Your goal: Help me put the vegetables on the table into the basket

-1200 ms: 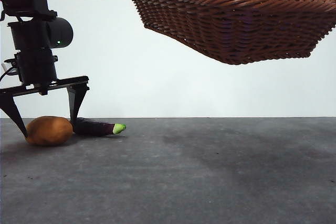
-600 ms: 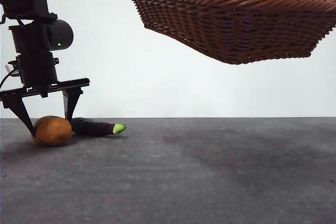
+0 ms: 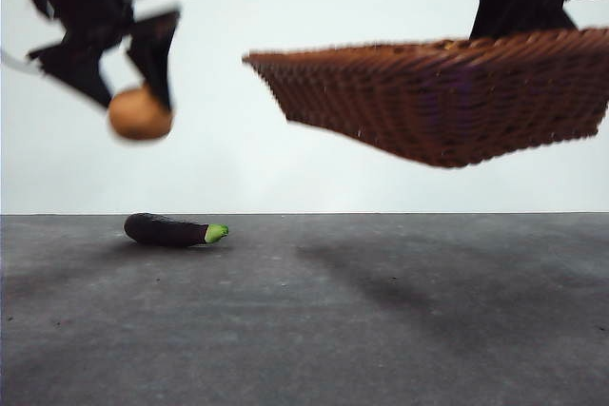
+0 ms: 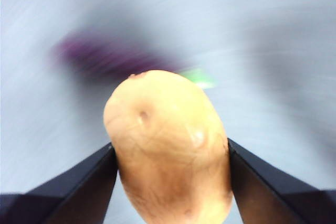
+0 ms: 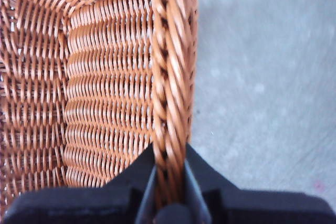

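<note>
eggplant [image 3: 175,230]: one, lying lengthwise along the table's [image 3: 381,330] far edge, green tip toward basket [image 3: 447,102]
potato [image 4: 168,148]: one, clamped in left gripper [image 4: 170,169]
right gripper [image 5: 169,182]: pinching basket rim

A low front camera looked level across the dark grey speckled table [image 3: 314,320]. The left wrist camera sat close over a rounded orange-brown potato [image 4: 168,145], shared with the front view; the right wrist camera looked down the reddish-brown woven wicker basket [image 5: 105,87], likewise shared.

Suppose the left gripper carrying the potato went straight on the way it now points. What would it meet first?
Probably the eggplant: beyond the potato in the left gripper, it lies blurred on the table. Depth is unclear.
</note>
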Motion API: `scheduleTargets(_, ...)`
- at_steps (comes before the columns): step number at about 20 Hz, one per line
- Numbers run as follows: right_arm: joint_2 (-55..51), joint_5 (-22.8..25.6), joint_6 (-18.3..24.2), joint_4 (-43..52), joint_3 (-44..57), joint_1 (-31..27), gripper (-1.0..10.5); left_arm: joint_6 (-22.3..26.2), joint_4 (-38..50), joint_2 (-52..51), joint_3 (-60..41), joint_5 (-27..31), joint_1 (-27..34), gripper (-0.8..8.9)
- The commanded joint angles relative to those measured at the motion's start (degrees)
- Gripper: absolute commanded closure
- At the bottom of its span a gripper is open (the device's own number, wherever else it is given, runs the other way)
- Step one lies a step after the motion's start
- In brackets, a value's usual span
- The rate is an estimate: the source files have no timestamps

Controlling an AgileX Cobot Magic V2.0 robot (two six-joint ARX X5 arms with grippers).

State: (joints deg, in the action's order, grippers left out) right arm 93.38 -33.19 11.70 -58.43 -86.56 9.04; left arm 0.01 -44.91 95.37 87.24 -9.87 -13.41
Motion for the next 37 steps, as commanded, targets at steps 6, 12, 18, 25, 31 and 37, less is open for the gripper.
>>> scheduleTargets(6,7.63,0.13,-4.2,2.4,0.2,8.72,9.6,15.76,-2.38,-10.93,-0.37,-8.55,-19.76,8.22)
scheduleTargets(12,7.61,2.1,-6.1,4.17,0.2,11.1,9.6,21.73,-9.94,-2.08,-0.39,-8.57,-27.47,8.22)
scheduleTargets(18,7.61,-0.02,-6.1,4.44,0.2,11.26,9.6,21.42,-10.67,4.94,-0.39,-14.47,-28.3,8.01)
scheduleTargets(25,7.61,-0.02,-6.08,4.42,0.2,11.26,9.6,17.9,-9.31,4.83,-0.37,-14.12,-28.13,3.41)
scheduleTargets(31,7.58,1.14,-6.05,4.5,0.13,10.19,9.6,6.64,-12.57,4.35,6.84,-13.38,-23.93,3.42)
scheduleTargets(37,5.77,1.03,-5.66,4.35,0.13,1.77,9.6,-9.05,-17.14,4.11,29.16,1.55,-13.27,3.46)
